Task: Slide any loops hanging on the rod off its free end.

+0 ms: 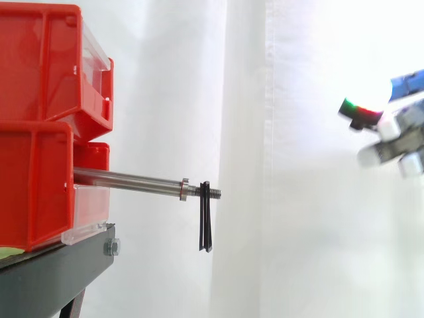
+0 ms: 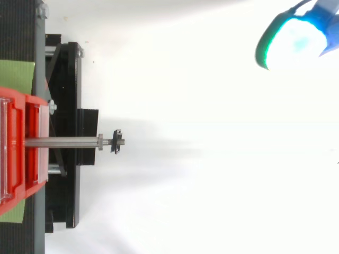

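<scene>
Stacked red bins (image 1: 40,119) at the left of the side view, black stand (image 1: 53,278) beneath at lower left, hand (image 1: 392,131) at the right edge, its openness impossible to tell, steel rod (image 1: 126,179) jutting rightward mid-frame, small black loop (image 1: 205,222) hanging near its threaded free end.

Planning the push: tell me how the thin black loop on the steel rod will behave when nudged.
The thin black loop hangs narrow and flat, probably light and floppy. It sits on the threaded tip of the steel rod, so it may snag.

Blue-grey hand (image 1: 399,141) with glowing green, cyan pads (image 2: 294,45).
</scene>
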### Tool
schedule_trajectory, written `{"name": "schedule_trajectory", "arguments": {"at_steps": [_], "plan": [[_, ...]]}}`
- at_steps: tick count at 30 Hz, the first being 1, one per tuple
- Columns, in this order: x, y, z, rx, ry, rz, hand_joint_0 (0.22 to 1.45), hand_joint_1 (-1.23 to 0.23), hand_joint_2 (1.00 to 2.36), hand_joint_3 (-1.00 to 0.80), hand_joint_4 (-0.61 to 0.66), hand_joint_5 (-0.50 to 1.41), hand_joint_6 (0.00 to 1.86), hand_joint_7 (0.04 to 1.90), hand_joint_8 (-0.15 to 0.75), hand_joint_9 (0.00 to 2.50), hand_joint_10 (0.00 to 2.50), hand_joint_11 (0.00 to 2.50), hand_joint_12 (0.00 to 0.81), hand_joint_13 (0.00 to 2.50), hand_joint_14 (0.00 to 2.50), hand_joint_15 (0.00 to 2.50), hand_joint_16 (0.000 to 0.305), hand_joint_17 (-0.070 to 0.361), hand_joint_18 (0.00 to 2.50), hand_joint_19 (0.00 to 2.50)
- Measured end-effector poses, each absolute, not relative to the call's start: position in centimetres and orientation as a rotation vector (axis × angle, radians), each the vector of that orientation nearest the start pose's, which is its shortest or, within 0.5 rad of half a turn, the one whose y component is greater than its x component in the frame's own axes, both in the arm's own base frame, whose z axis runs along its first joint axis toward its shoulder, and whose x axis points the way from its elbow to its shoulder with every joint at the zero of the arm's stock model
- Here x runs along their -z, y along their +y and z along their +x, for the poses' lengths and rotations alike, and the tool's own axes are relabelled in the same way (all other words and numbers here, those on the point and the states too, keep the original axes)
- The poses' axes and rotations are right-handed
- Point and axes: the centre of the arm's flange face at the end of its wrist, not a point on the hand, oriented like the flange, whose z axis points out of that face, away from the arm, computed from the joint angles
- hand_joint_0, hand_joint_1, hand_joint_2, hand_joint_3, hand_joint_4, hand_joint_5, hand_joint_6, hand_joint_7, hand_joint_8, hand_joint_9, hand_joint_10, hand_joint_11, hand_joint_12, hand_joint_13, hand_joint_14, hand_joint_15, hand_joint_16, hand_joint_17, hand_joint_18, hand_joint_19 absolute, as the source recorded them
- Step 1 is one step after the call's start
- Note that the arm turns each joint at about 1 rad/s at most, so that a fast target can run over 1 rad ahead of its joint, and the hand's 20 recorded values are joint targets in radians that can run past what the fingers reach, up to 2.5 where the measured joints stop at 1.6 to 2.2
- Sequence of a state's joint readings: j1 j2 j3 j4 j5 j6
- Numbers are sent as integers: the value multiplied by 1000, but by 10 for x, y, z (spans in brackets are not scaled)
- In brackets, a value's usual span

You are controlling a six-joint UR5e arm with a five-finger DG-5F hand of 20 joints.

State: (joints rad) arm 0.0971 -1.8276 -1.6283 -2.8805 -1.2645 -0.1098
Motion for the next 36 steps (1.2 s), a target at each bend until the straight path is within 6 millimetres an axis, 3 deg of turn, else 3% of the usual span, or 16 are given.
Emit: {"name": "schedule_trajectory", "arguments": {"at_steps": [6,17,28,36], "plan": [[-292,-97,612,-939,1178,1261,455,-639,1000,-500,43,-273,501,649,219,207,0,0,341,0,0,0,53,118,47,142],[-224,-75,646,-1015,1179,1216,446,-650,1000,-500,82,-277,501,635,224,182,0,0,342,0,0,0,54,122,89,165],[-199,-57,658,-1040,1203,1164,489,-651,1000,-500,117,-254,501,654,234,312,0,0,331,168,0,0,51,115,278,215],[-171,-58,668,-1028,1139,1175,495,-634,1000,-500,131,-249,502,669,237,337,0,0,330,201,0,0,50,114,311,237]]}}
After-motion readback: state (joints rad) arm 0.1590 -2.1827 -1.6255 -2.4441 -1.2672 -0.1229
